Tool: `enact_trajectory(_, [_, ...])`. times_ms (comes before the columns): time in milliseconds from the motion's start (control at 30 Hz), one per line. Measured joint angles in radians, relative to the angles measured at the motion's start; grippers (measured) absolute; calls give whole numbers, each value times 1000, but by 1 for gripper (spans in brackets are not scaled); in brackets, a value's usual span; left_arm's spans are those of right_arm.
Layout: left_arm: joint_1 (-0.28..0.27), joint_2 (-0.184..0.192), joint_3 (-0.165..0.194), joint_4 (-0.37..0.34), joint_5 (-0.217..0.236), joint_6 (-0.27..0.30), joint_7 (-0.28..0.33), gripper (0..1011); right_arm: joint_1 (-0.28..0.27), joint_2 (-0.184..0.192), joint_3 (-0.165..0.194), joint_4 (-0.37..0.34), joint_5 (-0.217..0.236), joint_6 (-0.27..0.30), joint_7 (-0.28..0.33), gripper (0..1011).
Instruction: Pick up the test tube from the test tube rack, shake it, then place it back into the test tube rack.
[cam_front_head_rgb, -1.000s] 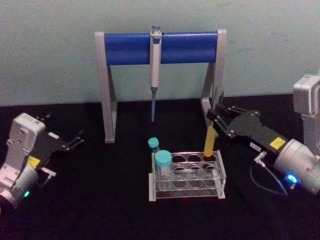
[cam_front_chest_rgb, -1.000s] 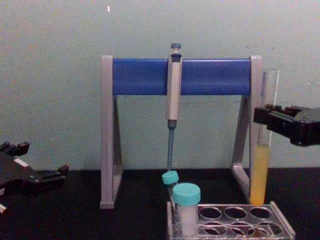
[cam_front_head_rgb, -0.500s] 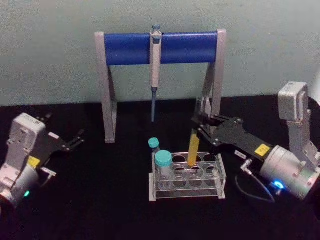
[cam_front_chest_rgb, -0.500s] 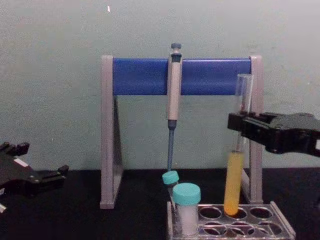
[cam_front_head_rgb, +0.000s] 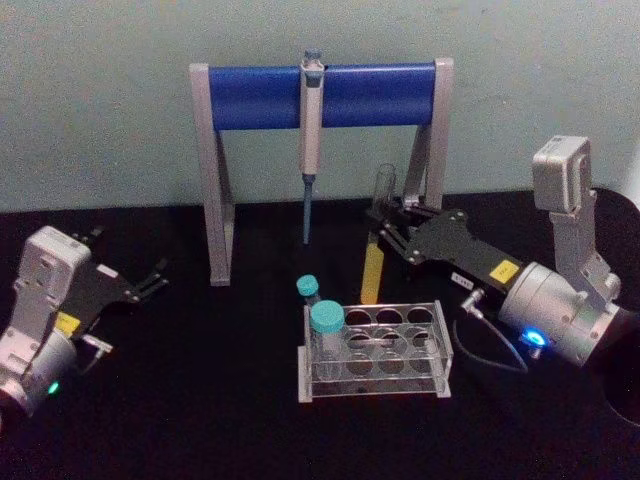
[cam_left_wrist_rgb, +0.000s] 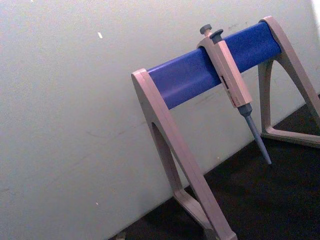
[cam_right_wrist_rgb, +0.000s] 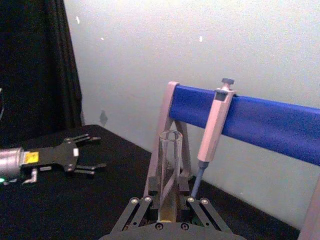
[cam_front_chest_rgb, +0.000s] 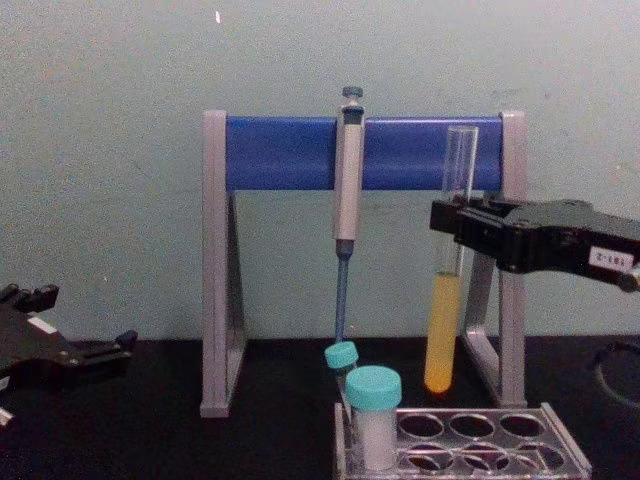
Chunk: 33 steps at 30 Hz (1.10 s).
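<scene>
The test tube (cam_front_head_rgb: 372, 268), clear glass with yellow liquid in its lower part, hangs slightly tilted above and just behind the test tube rack (cam_front_head_rgb: 441, 346). In the chest view the test tube (cam_front_chest_rgb: 442, 330) has its rounded bottom clearly above the rack (cam_front_chest_rgb: 562, 452). My right gripper (cam_front_head_rgb: 383, 223) is shut on the test tube at mid-height, above the liquid. From the right wrist, the tube's open mouth (cam_right_wrist_rgb: 170, 150) rises between the fingers of the right gripper (cam_right_wrist_rgb: 168, 204). My left gripper (cam_front_head_rgb: 150, 282) rests open at the far left of the table.
A grey-and-blue pipette stand (cam_front_head_rgb: 255, 96) spans the back with a grey pipette (cam_front_head_rgb: 311, 120) hanging from its bar, close behind the lifted tube. Two teal-capped vials (cam_front_head_rgb: 326, 322) stand in the rack's left end. The table is black.
My right gripper has carried the already lifted test tube to the left and slightly up. The left arm has not moved.
</scene>
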Motion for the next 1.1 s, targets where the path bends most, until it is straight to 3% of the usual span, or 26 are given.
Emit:
enact_trajectory(533, [0, 0, 0, 0, 0, 0, 0, 1001, 18, -8, 25, 24, -13, 0, -37, 228])
enact_trajectory(1100, [0, 0, 0, 0, 0, 0, 0, 1001, 13, -11, 30, 21, -17, 1, -36, 228])
